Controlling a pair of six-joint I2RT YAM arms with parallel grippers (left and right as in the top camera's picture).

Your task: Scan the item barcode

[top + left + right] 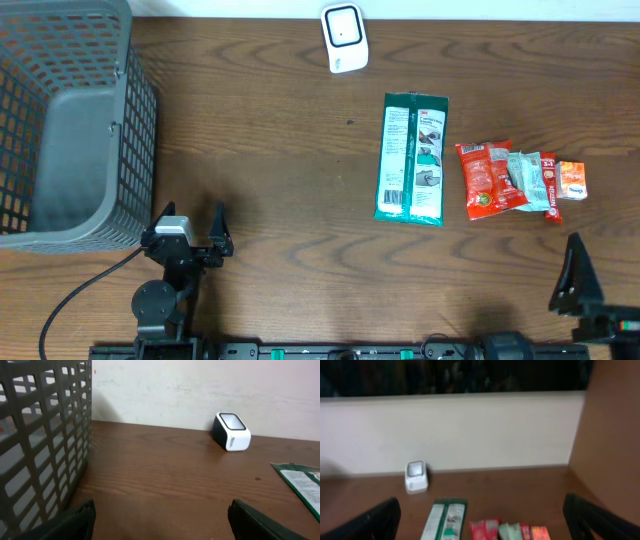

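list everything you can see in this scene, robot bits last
table: 1, brown wood, under everything
basket: 1, grey mesh, far left
scanner: 1, white, back edge near centre
large packet: 1, green, right of centre
small packets: 4, red, pale green, red, orange, in a row right of the large packet
cable: 1, black, front left
left hand: 1, black, open, front left by the basket
right hand: 1, black, open, front right

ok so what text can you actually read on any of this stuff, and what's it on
Nothing reads clearly.
green package: white label print, too small to read.
red packet: lettering blurred.
orange box: white oval logo, unreadable.
scanner: small side print, blurred.
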